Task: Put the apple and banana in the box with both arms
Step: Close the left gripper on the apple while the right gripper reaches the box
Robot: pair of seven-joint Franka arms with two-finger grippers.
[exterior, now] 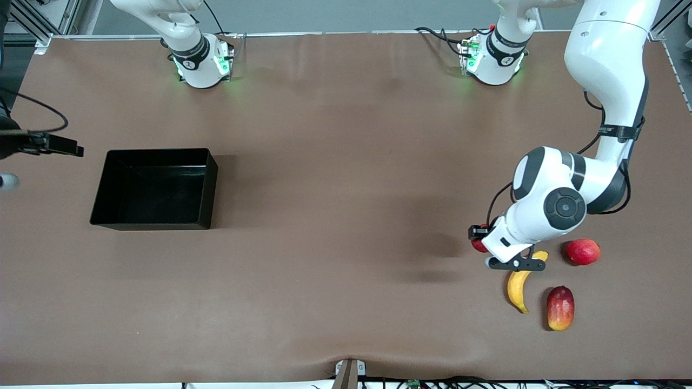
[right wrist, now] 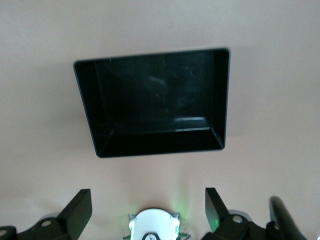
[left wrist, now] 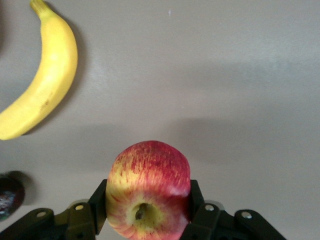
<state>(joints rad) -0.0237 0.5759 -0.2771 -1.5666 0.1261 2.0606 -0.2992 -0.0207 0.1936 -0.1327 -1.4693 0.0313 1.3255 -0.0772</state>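
Note:
My left gripper (left wrist: 147, 201) is shut on the apple (left wrist: 150, 175), a red one with yellow streaks whose stem dimple faces the camera. In the front view only a red edge of the apple (exterior: 478, 246) shows under the left gripper (exterior: 480, 239), a little above the table beside the banana (exterior: 518, 284). The yellow banana (left wrist: 45, 80) lies flat on the table. The black box (exterior: 154, 189) stands empty toward the right arm's end. My right gripper (right wrist: 147, 196) hangs open high above the table, with the box (right wrist: 155, 142) in its view and nothing between its fingers.
A pinkish-red round fruit (exterior: 583, 252) and a red-and-yellow mango-like fruit (exterior: 560, 308) lie beside the banana at the left arm's end. A small dark maroon fruit (left wrist: 7, 195) sits close to the left gripper. The brown tabletop (exterior: 335, 216) stretches between the box and the fruits.

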